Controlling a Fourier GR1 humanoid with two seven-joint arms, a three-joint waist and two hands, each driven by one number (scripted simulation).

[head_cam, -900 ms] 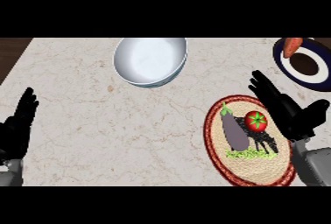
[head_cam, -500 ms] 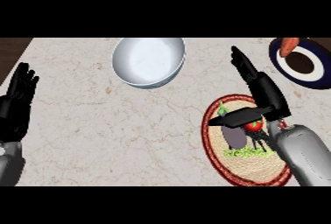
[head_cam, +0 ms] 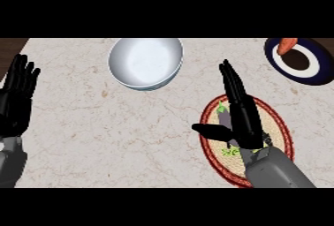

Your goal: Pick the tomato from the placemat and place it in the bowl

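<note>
The right hand [head_cam: 245, 126] has moved from the right edge of the placemat [head_cam: 277, 134] to a position over its centre, fingers straight, thumb spread to the left. The tomato, visible earlier, is now hidden beneath it. Only a strip of the eggplant [head_cam: 224, 117] shows. The left hand [head_cam: 16, 103] sits higher along the view's left edge.

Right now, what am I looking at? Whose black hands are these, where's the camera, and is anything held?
One picture, taken from the robot's head, looking steeply down at a marble counter. The black hands are its own. The left hand rests open at the left edge, fingers up. The right hand hovers open over an oval woven placemat, holding nothing; the tomato it wants doesn't show, probably hidden beneath. A purple eggplant peeks out beside its thumb. Farther back: a white bowl and a dark blue plate with an orange vegetable, perhaps a carrot.
</note>
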